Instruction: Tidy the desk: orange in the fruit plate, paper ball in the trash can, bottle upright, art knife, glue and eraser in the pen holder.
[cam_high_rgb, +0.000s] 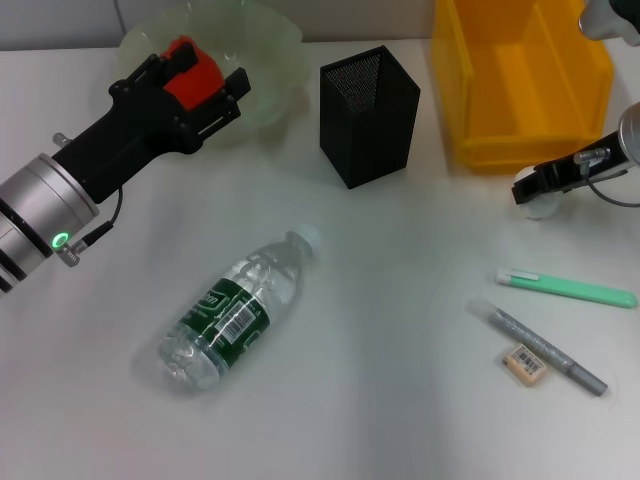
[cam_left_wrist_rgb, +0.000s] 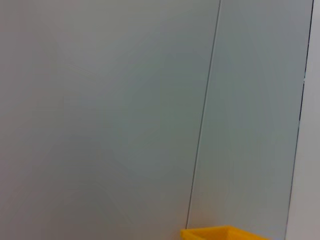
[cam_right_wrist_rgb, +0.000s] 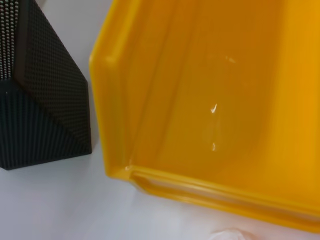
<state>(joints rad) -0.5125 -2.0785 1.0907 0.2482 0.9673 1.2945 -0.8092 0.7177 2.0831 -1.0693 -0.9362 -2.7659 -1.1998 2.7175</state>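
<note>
light: bright, even, from overhead
shadows: soft, faint under the black metal-mesh pen holder (cam_high_rgb: 368, 115)
glare: small glints inside the bright yellow plastic trash can (cam_right_wrist_rgb: 210, 100)
blur: left wrist view pretty hazy

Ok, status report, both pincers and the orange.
Left pincer shut on orange, over fruit plate. Right pincer at paper ball beside trash can. Bottle still lying down.
</note>
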